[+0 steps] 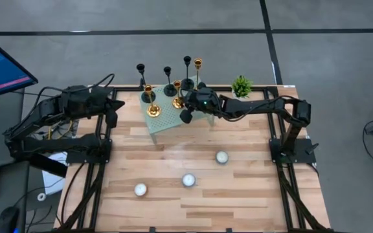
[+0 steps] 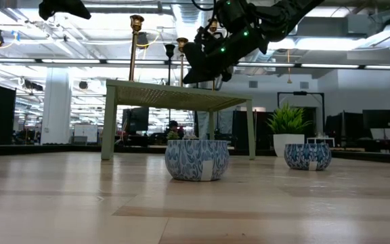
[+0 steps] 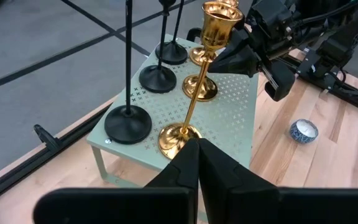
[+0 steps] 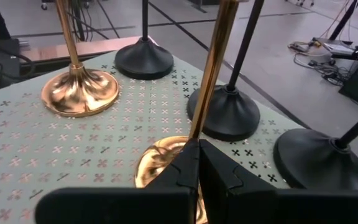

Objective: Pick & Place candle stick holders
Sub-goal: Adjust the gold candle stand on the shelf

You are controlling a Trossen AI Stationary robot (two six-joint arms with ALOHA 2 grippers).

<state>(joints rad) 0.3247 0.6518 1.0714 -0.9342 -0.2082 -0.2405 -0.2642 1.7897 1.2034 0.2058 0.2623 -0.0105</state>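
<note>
Candle stick holders (image 1: 173, 87) upright on green stand (image 1: 164, 120)

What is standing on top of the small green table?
On the green table stand gold candle holders and black candle holders. The right gripper covers part of it.

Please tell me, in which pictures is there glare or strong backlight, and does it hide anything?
Low view: bright ceiling lights behind the right claw leave it a dark silhouette. Right wrist view: the gold holder bases carry shiny highlights, outlines still clear. High view: even light, nothing hidden.
</note>
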